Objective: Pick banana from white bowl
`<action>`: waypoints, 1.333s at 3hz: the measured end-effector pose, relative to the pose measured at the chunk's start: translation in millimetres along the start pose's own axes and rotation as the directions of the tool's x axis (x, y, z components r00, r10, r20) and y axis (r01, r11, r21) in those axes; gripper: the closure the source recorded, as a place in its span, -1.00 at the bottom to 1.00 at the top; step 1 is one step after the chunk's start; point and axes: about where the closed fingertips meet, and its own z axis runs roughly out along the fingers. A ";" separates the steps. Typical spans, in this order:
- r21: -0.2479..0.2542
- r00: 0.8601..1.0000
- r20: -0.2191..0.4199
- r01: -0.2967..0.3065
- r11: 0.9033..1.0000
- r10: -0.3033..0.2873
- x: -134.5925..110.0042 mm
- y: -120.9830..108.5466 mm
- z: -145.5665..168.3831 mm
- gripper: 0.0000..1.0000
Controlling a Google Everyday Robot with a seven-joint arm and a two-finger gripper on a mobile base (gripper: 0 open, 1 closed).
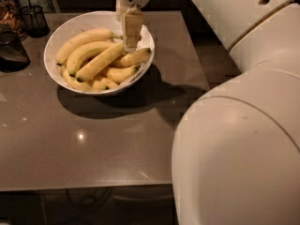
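Approach stage: gripper (131, 45) over the white bowl (93, 17), near one end of the banana (101, 60).

The gripper stands upright over the bowl's far-right part, its tip nearing the banana's upper-right end; whether the claw is clenched or released cannot be told. The banana lies diagonally on top of the heap, dark tip toward the near-left, resting on several shorter bananas (119, 73) that fill the bowl. Judged step: bringing the gripper to the banana. The next move calls for a firm grip, then a straight rise so the neighbouring bananas are not dragged over the rim. The dark mesh cup (33, 20) stands far left on the table (93, 139), its contents unclear.
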 end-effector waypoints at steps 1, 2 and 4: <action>-0.021 1.000 0.005 -0.011 1.000 0.011 -1.1 -5.0 12.2 -0.16; -0.043 1.000 0.007 -0.016 0.999 0.016 -0.1 -6.1 22.0 -0.12; -0.085 0.999 -0.002 -0.038 0.996 0.038 6.5 -6.0 40.5 -0.10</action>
